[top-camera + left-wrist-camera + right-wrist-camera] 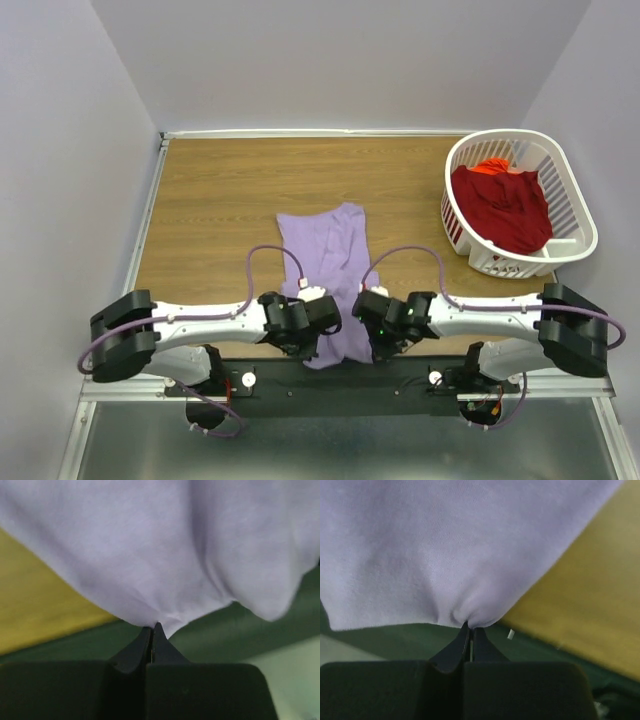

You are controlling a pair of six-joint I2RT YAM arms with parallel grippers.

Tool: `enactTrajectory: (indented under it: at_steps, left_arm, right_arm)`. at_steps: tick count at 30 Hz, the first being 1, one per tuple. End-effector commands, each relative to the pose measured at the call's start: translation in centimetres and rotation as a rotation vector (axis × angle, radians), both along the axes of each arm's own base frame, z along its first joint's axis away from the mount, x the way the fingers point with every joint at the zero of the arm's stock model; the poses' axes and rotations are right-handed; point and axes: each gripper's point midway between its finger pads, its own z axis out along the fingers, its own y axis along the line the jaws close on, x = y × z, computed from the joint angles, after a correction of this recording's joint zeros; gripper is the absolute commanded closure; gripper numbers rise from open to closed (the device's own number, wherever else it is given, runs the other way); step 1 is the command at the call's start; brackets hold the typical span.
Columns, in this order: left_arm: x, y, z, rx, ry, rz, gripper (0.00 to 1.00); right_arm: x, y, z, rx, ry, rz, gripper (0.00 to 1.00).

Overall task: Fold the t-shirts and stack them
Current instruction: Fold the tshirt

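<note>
Well, starting on the left, the left end effector is clenched on the near hem of the lavender t-shirt, a small pucker of cloth pinched between its tips. The shirt lies at about six o'clock on the desk, laid mostly flat in a narrow strip that runs from the near edge up toward twelve. Its lower end drapes just over the edge, between the two arms. The right end effector is clamped on the same hem, just beside its partner at roughly three o'clock from it.

Over at two o'clock, the red t-shirt sits crumpled in the white laundry basket, with a bit of orange cloth showing behind it.

By my reckoning the job has hardly begun. No shirt is folded and nothing is stacked. The lavender one already lies mostly flat, and the red one has yet to leave the basket.
</note>
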Motion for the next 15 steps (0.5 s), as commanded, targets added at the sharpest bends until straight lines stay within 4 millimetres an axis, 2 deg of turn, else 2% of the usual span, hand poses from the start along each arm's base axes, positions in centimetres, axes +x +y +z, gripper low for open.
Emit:
enactTrajectory:
  at_steps: [1, 3, 4, 5, 6, 7, 8, 9, 10, 12, 13, 14, 15]
  left_arm:
    - [-4.6, 1.9, 1.1, -0.006, 0.119, 0.048, 1.0]
    - [-4.7, 2.1, 2.3, -0.053, 0.118, 0.075, 1.0]
    - [-4.2, 1.9, 3.0, -0.077, 0.097, 0.09, 1.0]
    - [-3.2, 2.2, 3.4, -0.081, 0.051, 0.115, 1.0]
    - [-2.4, 2.1, 4.3, -0.111, 0.02, 0.115, 1.0]
    - [-0.9, 2.0, 5.0, -0.131, -0.003, 0.15, 1.0]
    - [0.2, 2.1, 5.4, -0.144, -0.029, 0.169, 1.0]
    - [1.1, 2.2, 6.0, -0.157, -0.063, 0.143, 1.0]
    - [2.1, 2.4, 6.3, -0.166, -0.087, 0.149, 1.0]
    - [5.5, 3.1, 7.1, -0.183, -0.153, 0.217, 1.0]
    - [6.9, 3.1, 8.1, -0.193, -0.198, 0.208, 1.0]
    - [8.0, 3.0, 8.9, -0.208, -0.232, 0.214, 1.0]
    - [9.7, 3.1, 10.0, -0.219, -0.263, 0.242, 1.0]
  right_arm:
    - [-6.4, -2.9, 0.1, -0.141, 0.164, -0.037, 1.0]
    - [-6.0, -2.4, 1.4, -0.133, 0.136, -0.037, 1.0]
    - [-5.8, -3.3, 2.1, -0.177, 0.122, -0.055, 0.99]
    - [-3.8, -3.8, 2.7, -0.204, 0.014, -0.081, 1.0]
    - [-2.3, -3.0, 4.5, -0.176, -0.031, -0.106, 1.0]
    - [-1.3, -4.1, 5.4, -0.216, -0.069, -0.121, 1.0]
    - [-0.4, -4.3, 6.2, -0.217, -0.095, -0.117, 0.99]
    - [1.1, -4.3, 8.0, -0.194, -0.126, -0.154, 1.0]
    - [2.2, -4.3, 8.6, -0.188, -0.151, -0.174, 1.0]
    - [4.6, -5.4, 10.2, -0.18, -0.191, -0.193, 1.0]
    - [5.8, -5.0, 11.6, -0.154, -0.221, -0.198, 1.0]
    - [6.9, -5.7, 12.2, -0.185, -0.262, -0.183, 1.0]
    - [8.4, -5.8, 13.6, -0.179, -0.288, -0.208, 1.0]
